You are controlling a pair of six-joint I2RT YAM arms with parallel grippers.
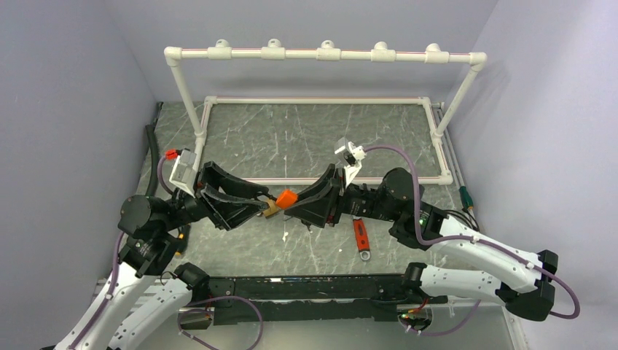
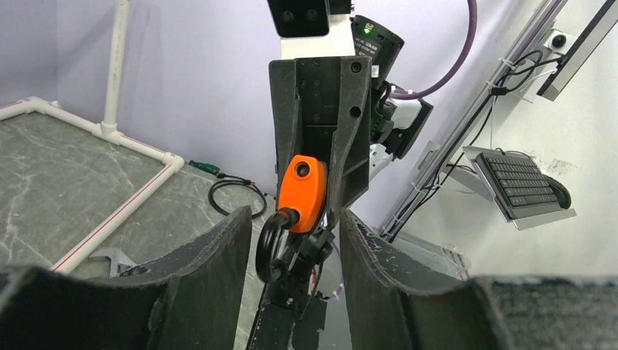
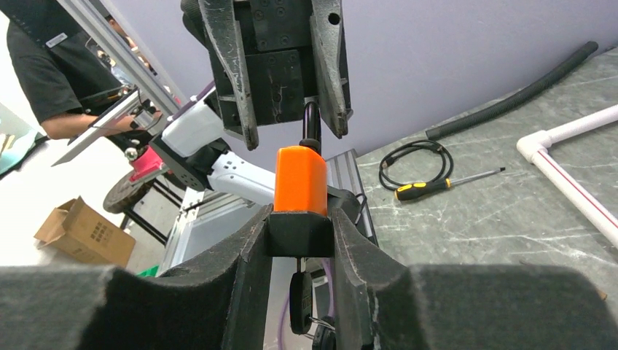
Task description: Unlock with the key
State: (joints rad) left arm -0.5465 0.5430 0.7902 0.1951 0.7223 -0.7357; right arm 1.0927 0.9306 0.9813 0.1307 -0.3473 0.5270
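Above the middle of the counter (image 1: 306,138) my two arms meet nose to nose, clear of the surface; my right pincer (image 3: 300,219) is clamped on the orange padlock (image 3: 299,179), its pads pressed to both sides of the body. The lock's dark shackle (image 2: 268,248) points away from it toward my left arm. My left pincer (image 2: 295,226) stands wide apart with nothing in it; its fingers (image 2: 208,281) flank the shackle end without touching it, as far as I can tell. A dark key (image 3: 300,300) hangs beneath the lock between my right fingers; whether its blade sits in the keyhole is hidden from me.

I judge the step to be the hand-off of the lock from my right pincer to my left. Next, my left pincer would need to close on the lock at its shackle end; then my right must open and let go of it.
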